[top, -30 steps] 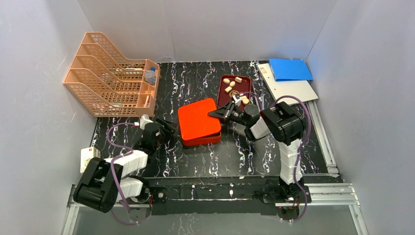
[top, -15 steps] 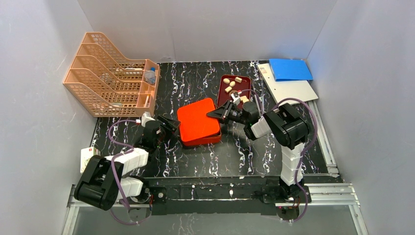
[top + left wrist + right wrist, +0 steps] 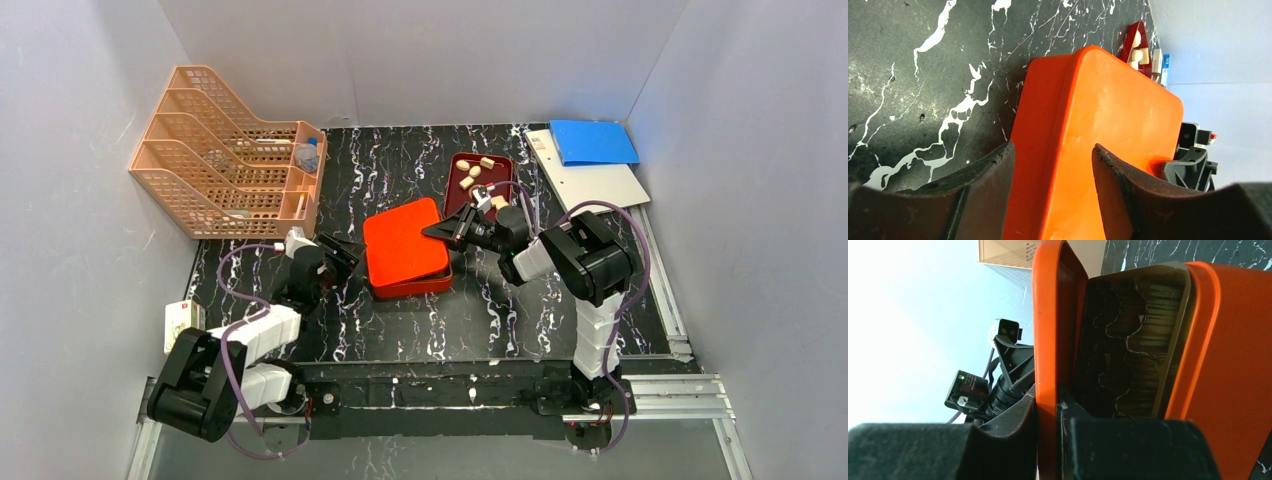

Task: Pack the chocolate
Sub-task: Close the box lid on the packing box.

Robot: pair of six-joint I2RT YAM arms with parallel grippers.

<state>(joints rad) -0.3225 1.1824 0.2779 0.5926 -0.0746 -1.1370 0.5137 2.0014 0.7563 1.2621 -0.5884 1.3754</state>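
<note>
While my right gripper (image 3: 1047,399) pinches the lid (image 3: 1050,310) ajar, my left gripper (image 3: 1052,159) gapes astride the box (image 3: 405,250) edge (nothing clamped). The chocolate (image 3: 474,172) sits in the tray (image 3: 452,195). Next, I judge, lift the lid clear.

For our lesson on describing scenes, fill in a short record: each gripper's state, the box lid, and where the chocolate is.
right gripper: shut on the lid edge
left gripper: open, box edge between its fingers
lid: raised off the box on one side, moulded insert showing
chocolate: loose in the red tray behind the box
</note>
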